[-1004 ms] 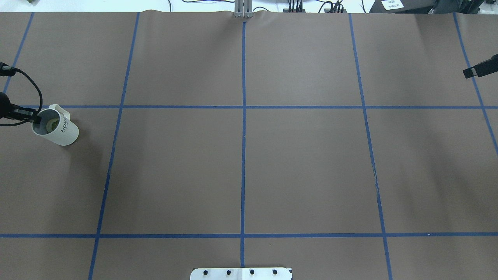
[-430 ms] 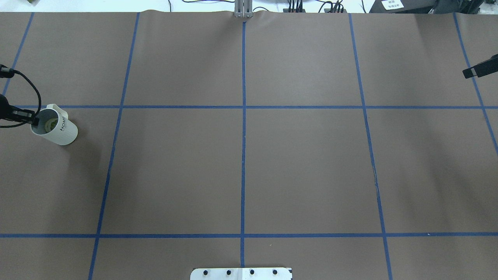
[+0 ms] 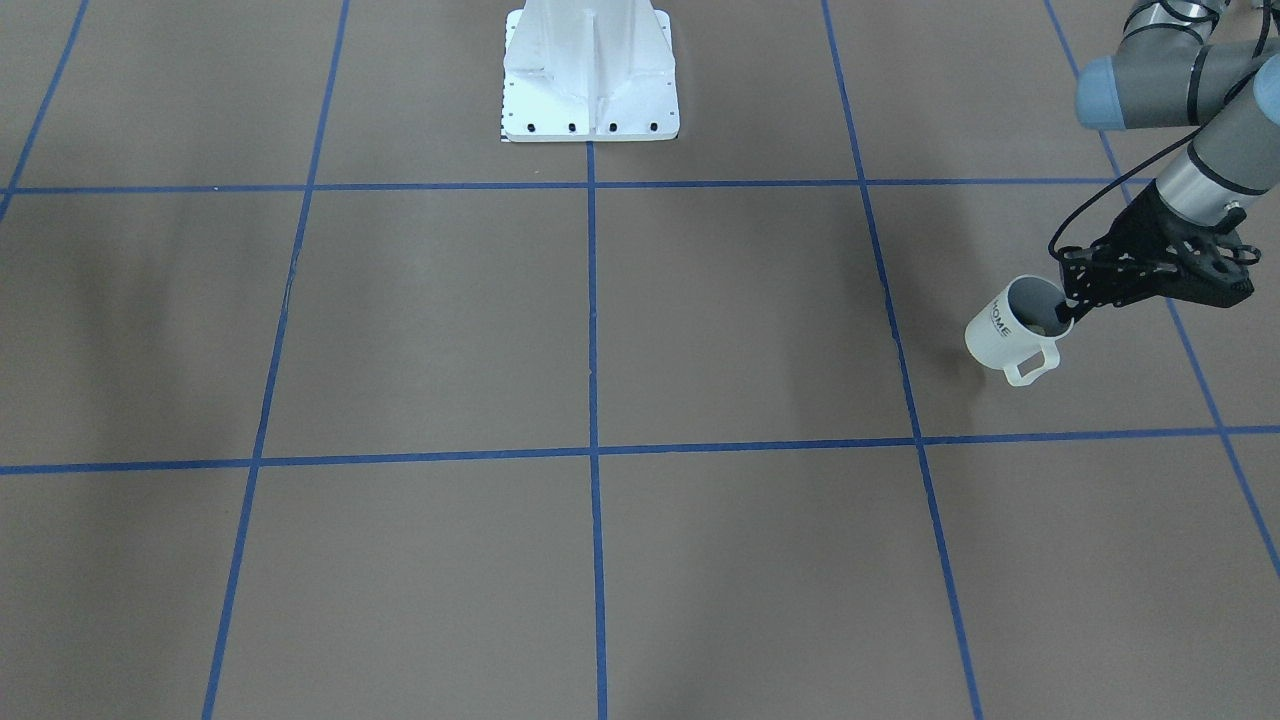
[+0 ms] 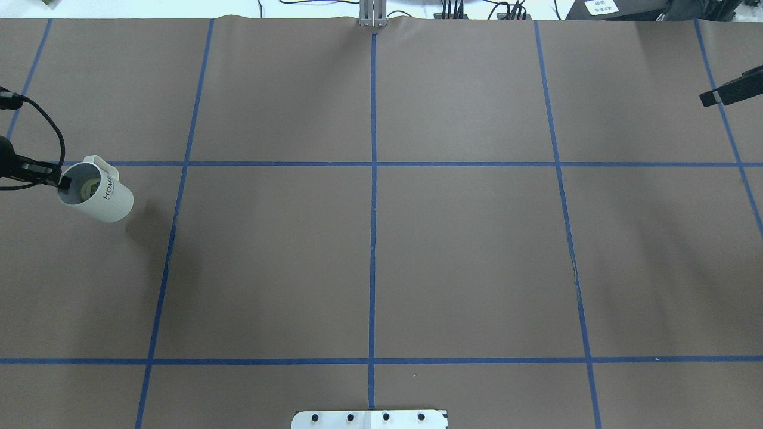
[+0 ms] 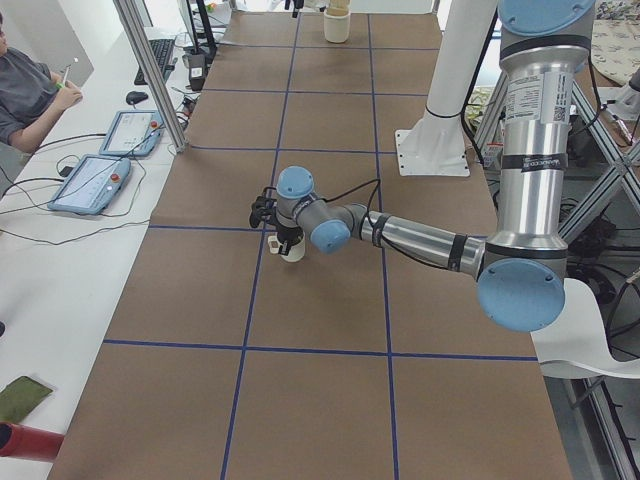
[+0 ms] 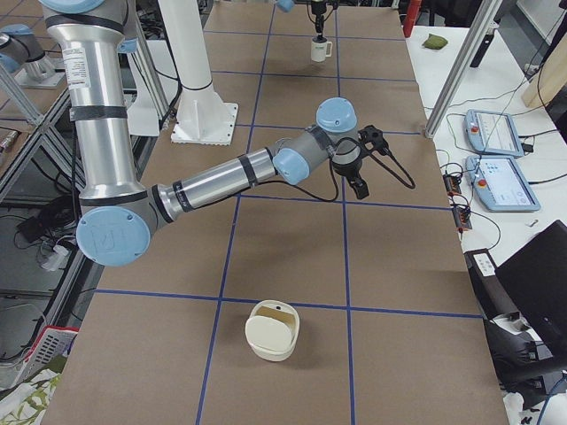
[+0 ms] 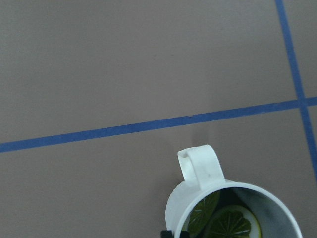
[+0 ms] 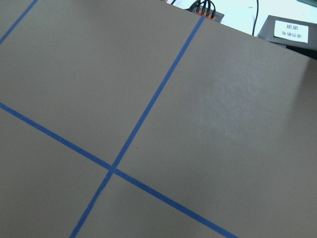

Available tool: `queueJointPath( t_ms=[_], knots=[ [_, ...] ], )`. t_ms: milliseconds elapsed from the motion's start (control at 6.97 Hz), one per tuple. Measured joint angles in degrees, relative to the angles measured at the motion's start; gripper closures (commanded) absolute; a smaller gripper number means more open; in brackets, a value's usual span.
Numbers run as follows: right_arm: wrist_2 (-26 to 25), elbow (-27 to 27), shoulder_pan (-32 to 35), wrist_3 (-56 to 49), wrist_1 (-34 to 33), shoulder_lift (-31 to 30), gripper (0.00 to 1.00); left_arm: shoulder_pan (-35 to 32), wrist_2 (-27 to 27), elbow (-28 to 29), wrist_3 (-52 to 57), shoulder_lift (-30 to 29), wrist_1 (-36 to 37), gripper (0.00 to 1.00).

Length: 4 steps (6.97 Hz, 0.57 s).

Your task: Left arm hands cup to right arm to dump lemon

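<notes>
The white cup (image 4: 101,195) marked "HOME" hangs tilted just above the brown table at its left end, its handle (image 7: 200,166) towards the far side. My left gripper (image 4: 61,182) is shut on the cup's rim, one finger inside, and shows again from the front (image 3: 1066,318). Green-yellow lemon slices (image 7: 229,223) lie inside the cup. Of the right arm, the overhead view shows only a black piece (image 4: 727,92) at the right edge. From the right side its gripper (image 6: 356,181) hangs over bare table, and I cannot tell whether it is open or shut.
A cream container (image 6: 272,329) stands at the table's right end. The white base plate (image 3: 590,110) sits at the robot's side, in the middle. Blue tape lines (image 4: 373,179) grid the brown cover. A person (image 5: 25,85) sits at a side bench with tablets (image 5: 95,180).
The cup has risen off the table and moved a little right with the left gripper, and its shadow now lies apart from it. The right arm's black piece moved slightly farther and inward.
</notes>
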Motion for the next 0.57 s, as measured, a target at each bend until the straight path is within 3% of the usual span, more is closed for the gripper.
queueJointPath(
  t_ms=[287,573],
  knots=[
    [-0.4,-2.9,-2.6,-1.8,7.1,4.7,0.02,-0.8,-1.4,-3.6,-4.6,-3.6,5.0,1.0],
    [-6.1,-5.7,-7.4,-1.6,14.3,8.8,0.02,-0.9,-1.6,-3.7,-15.5,-10.5,6.2,1.0]
  ],
)
